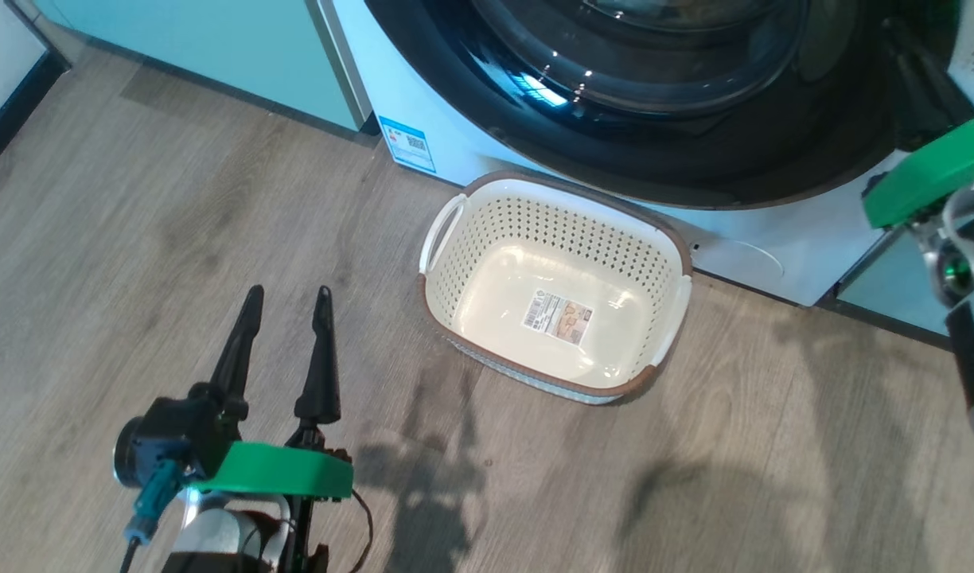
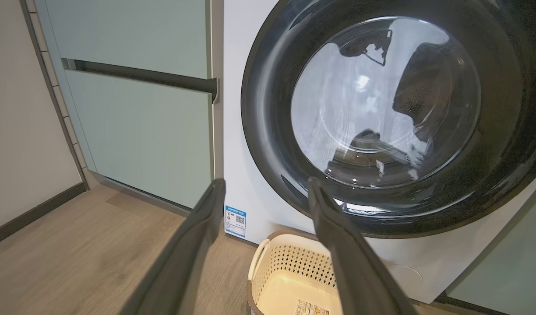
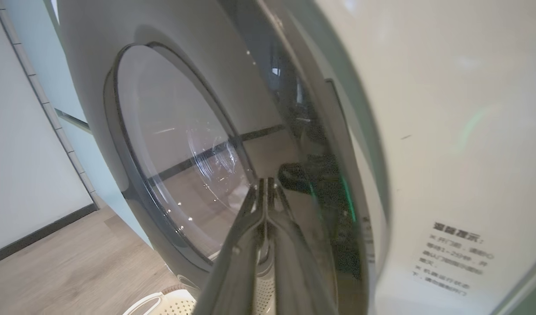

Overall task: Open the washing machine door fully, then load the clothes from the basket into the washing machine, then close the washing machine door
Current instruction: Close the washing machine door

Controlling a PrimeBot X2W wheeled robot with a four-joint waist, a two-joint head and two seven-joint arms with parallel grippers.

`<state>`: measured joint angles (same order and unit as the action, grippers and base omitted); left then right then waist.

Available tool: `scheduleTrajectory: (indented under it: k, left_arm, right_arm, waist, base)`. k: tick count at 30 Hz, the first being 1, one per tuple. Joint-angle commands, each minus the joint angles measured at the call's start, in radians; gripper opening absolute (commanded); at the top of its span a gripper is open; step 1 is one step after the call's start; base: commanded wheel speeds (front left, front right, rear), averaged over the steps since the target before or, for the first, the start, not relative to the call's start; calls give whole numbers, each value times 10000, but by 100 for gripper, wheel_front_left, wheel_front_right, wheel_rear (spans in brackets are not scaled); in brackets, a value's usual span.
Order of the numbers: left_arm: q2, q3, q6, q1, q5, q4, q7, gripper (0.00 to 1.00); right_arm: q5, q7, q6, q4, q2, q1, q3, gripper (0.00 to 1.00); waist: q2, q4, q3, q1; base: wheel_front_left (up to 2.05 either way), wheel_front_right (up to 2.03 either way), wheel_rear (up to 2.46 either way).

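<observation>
Now | L claw (image 1: 287, 293) spread | R claw (image 3: 264, 183) closed | glossy round door (image 1: 535, 119) | perforated basket (image 1: 551, 231)

The head camera looks steeply down on the wooden floor (image 1: 137, 199), with the basket (image 1: 551, 231) mid-frame and the lower arc of the washing machine door (image 1: 630, 135) at top. The left wrist camera sits low and set back, facing that door almost squarely. The right wrist camera is very near it, glancing obliquely across its surface. All three share door and basket.
</observation>
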<state>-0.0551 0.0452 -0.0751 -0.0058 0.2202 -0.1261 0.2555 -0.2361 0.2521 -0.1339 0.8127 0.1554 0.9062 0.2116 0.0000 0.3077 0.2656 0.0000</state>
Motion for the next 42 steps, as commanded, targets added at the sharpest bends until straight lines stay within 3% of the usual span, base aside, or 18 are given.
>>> scheduleTrajectory:
  k: [1, 8, 23, 24, 25, 26, 42]
  left_arm:
    - [-47, -405, 34, -292, -127, -276, 62, 100]
    - [-17, -489, 185, -128, -234, -169, 62, 100]
    - [-81, -495, 540, 117, -369, 239, 62, 100]
    - [-102, -510, 536, 138, -373, 259, 62, 100]
    - [-120, -521, 538, 164, -368, 272, 62, 100]
    - [-137, -534, 533, 208, -361, 298, 62, 100]
    - [-354, -614, 408, 873, -185, 175, -293, 100]
  right_arm:
    - [-34, 96, 32, -444, -197, -26, 284, 0]
    - [-476, 96, 32, -1437, -302, -1338, 795, 0]
    - [-420, 97, 32, -4618, -565, -5489, 220, 0]
    - [-397, 97, 32, -4752, -614, -5713, 150, 31]
    - [-351, 97, 32, -4878, -659, -5920, 73, 78]
    - [-300, 97, 32, -4985, -705, -6129, 3, 100]
    - [259, -22, 32, -7135, -1043, -8849, -1119, 100]
  waist:
    - [0, -61, -55, 0]
    - [0, -454, -438, 0]
    - [0, -1735, -1494, 0]
    - [0, -1839, -1554, 0]
    - [0, -1941, -1630, 0]
    - [0, -2040, -1720, 0]
    - [0, -3608, -2222, 0]
  base:
    - [0, 0, 0]
    - [0, 0, 0]
    - [0, 0, 0]
    - [0, 0, 0]
    - [0, 0, 0]
    - [0, 0, 0]
    - [0, 0, 0]
